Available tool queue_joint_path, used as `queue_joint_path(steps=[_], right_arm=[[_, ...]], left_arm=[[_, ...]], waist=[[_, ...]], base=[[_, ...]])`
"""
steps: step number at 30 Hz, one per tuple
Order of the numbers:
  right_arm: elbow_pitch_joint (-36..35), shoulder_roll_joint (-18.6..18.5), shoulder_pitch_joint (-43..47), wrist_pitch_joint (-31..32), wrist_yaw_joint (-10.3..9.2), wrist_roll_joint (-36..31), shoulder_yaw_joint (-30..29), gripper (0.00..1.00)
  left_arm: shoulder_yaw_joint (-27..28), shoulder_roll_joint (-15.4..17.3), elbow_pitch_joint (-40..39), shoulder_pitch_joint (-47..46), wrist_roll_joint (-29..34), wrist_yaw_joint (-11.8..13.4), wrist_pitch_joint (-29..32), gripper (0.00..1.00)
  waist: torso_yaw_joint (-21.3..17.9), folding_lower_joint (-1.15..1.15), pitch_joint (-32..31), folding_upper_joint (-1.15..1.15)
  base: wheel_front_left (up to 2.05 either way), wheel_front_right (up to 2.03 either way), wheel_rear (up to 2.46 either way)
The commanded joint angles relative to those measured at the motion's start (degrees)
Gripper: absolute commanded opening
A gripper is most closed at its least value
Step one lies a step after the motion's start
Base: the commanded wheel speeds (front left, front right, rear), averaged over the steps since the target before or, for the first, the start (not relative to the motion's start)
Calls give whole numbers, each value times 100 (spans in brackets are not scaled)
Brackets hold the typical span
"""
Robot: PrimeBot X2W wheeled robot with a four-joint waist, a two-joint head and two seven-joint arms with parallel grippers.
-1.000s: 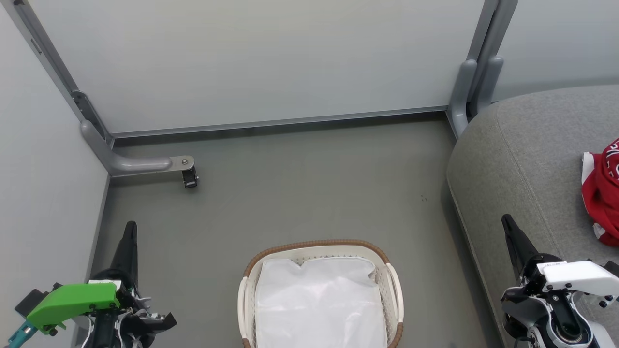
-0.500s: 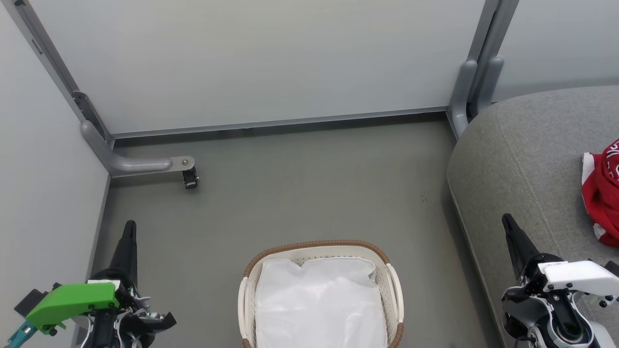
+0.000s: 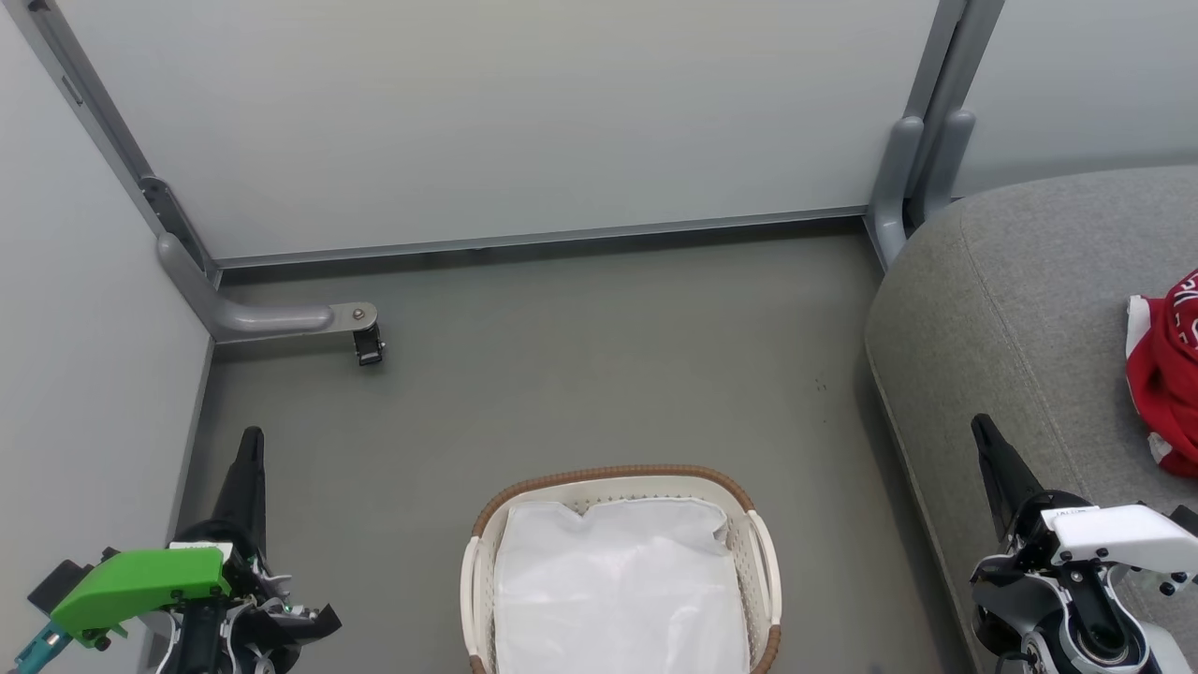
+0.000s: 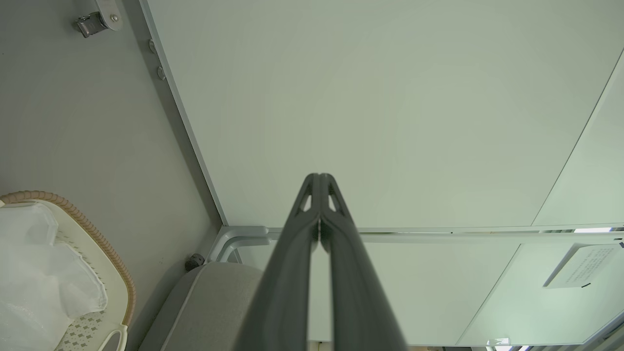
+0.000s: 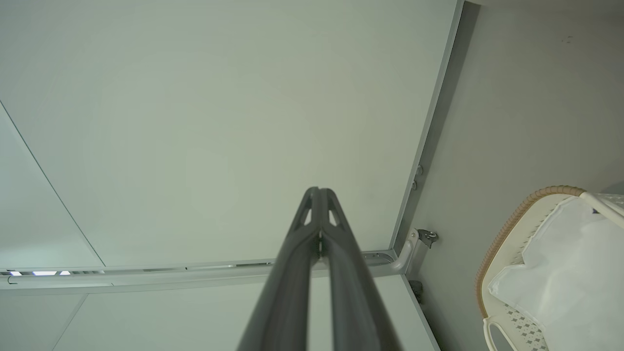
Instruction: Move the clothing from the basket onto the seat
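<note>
Head view: one basket [image 3: 613, 473] stands on the floor [image 3: 580, 374] with one white liner [image 3: 618, 590] in it. No red shows there, though its near end is cut off. The clothing [image 3: 1165, 374] lies on the seat [image 3: 1011, 300] as one red-and-white heap, partly out of frame, so I cannot tell whether it is one garment or two. The two hands, left hand [image 3: 251, 435] and right hand [image 3: 980, 426], are clenched on nothing, well apart from the basket.

Left wrist view: the fingers [image 4: 312, 204] are pressed together and empty, with the basket at lower left.

Right wrist view: the same, with the basket at lower right.

The task looks done. Another reach into the basket could snag the liner, mistaking it for clothing, or tip the basket.
</note>
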Motion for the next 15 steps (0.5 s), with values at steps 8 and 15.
queue_joint_path(steps=[8,15], right_arm=[[-16,-34,65,10,-2,21,-10,0],[-16,-34,65,10,-2,21,-9,0]], left_arm=[[13,38,-7,62,-17,-20,22,0],[13,38,-7,62,-17,-20,22,0]], waist=[[0,0,0,0],[0,0,0,0]], base=[[0,0,0],[0,0,0]])
